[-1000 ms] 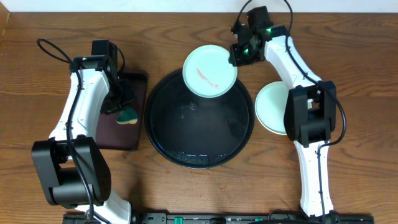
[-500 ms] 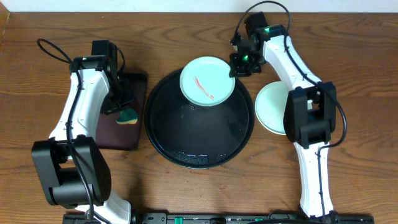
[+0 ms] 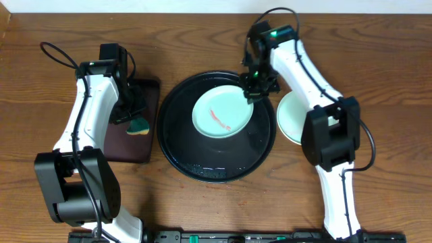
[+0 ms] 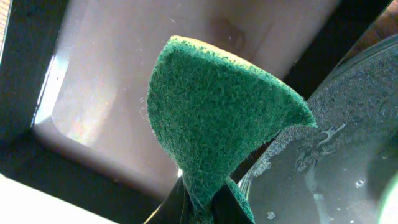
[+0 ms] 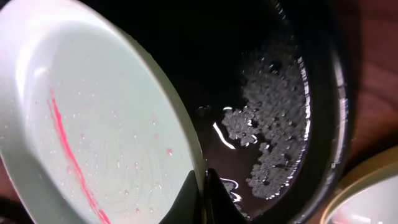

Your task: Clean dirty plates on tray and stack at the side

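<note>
A mint-blue plate (image 3: 222, 113) with a thin red streak is held over the large glossy black tray (image 3: 182, 142). My right gripper (image 3: 254, 90) is shut on the plate's right rim. In the right wrist view the plate (image 5: 93, 124) is pinched at its edge by my right gripper (image 5: 204, 186), above the wet tray (image 5: 273, 99). My left gripper (image 3: 129, 116) is shut on a green sponge (image 3: 140, 126), which the left wrist view shows as a folded green pad (image 4: 217, 118). Another mint-blue plate (image 3: 289, 116) lies on a pale yellow one to the right of the tray.
A dark brown rectangular tray (image 3: 128, 147) lies left of the black tray, under the sponge. Water drops and foam lie on the black tray's floor (image 5: 273, 137). The wooden table (image 3: 378, 162) surrounds everything.
My right gripper has carried the streaked plate from the tray's far rim toward me, over the tray's middle. The left arm and sponge have not moved.
</note>
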